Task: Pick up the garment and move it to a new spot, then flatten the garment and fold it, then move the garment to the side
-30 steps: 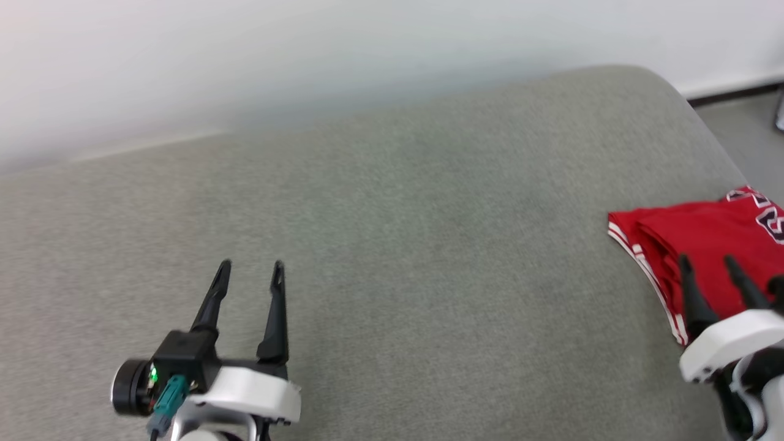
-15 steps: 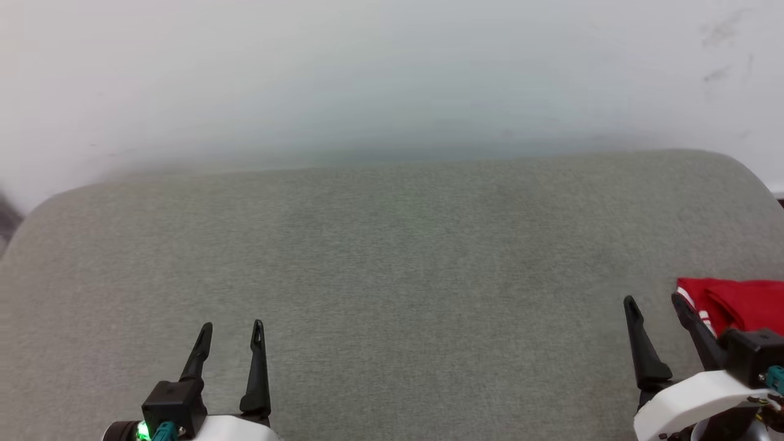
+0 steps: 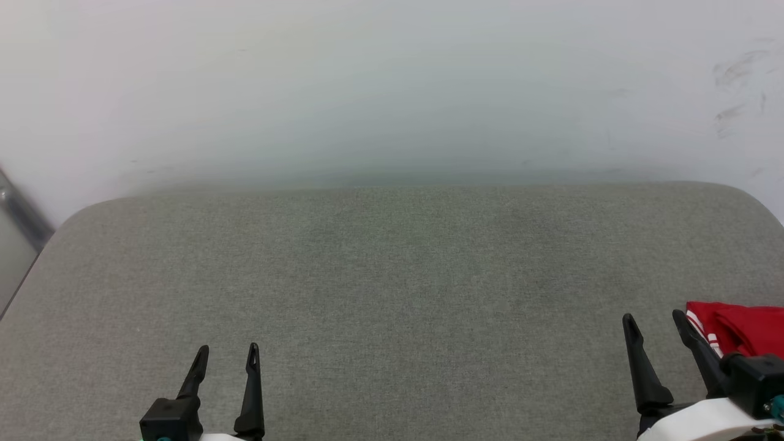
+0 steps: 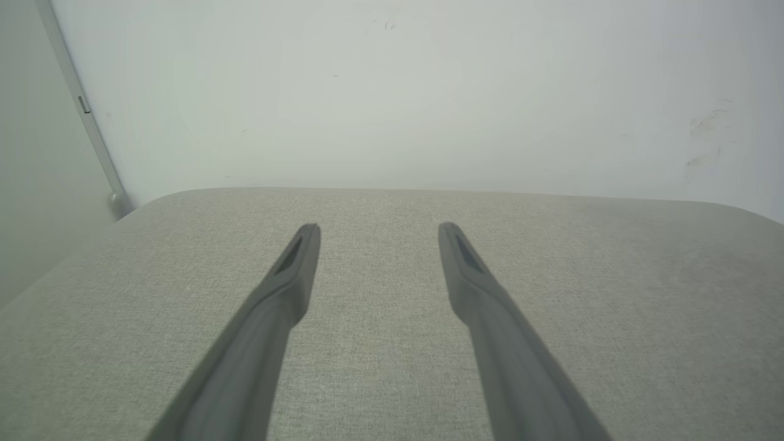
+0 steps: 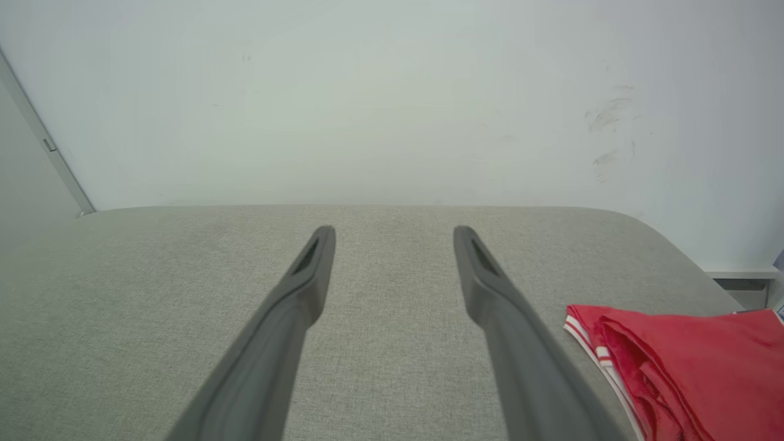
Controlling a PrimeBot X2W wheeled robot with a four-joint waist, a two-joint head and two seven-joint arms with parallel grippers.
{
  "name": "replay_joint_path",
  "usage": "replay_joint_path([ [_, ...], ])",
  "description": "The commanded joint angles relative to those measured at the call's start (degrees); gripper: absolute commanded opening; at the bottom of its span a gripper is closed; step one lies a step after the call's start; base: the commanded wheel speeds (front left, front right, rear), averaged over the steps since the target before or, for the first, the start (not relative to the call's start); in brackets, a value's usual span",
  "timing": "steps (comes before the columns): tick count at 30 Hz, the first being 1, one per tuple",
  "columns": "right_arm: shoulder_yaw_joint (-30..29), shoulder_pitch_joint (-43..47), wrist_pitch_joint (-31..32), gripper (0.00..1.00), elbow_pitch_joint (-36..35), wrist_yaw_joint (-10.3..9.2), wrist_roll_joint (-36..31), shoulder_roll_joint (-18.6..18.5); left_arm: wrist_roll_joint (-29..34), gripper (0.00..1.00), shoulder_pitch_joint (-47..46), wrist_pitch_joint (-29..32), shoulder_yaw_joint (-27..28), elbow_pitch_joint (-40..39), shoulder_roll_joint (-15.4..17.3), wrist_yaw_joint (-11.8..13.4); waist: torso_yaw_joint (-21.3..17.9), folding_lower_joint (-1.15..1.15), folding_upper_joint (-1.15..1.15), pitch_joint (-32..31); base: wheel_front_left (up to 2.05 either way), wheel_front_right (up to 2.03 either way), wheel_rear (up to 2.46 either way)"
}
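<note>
I judge this a plain, sparsely fitted indoor room. Evidence: a grey fabric pad (image 3: 392,288) with rounded corners against a bare white wall (image 3: 367,86), scuff marks (image 3: 732,67) on the paint, and a metal strip (image 4: 92,131) up the wall's left side. Home or lab: cannot tell.

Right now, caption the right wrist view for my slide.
Open right claw over grey cushion, folded red garment lying apart at its right.

Soft, even light is washing over the pale wall (image 3: 392,79), leaving shadows faint; the near fingers (image 4: 260,343) are looking blurred up close.
</note>
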Motion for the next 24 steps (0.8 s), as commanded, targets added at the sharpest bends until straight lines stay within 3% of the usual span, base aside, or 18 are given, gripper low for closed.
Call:
replay_joint_path([
  [1,0.05,0.95,0.16,1.00,-0.58,-0.02,-0.08,0.35,-0.04,1.00,0.63,0.06,-0.01,0.21,0.30,-0.09,-0.10,0.01,0.00,-0.21,0.00,0.00,0.00],
  [23,0.55,0.12,-0.02,1.00,-0.83,-0.02,-0.49,0.65,-0.56,1.00,-1.30,-0.41,-0.65,1.66,0.63,-0.30,-0.70,0.01,0.00,0.38,0.00,0.00,0.00],
  [24,0.52,0.58,0.22,0.00,-0.53,0.00,-0.58,0.41,-0.63,0.00,-0.70,-0.14,-0.55,1.79,0.40,-0.30,-0.70,0.01,0.00,0.39,0.00,0.00,0.00],
])
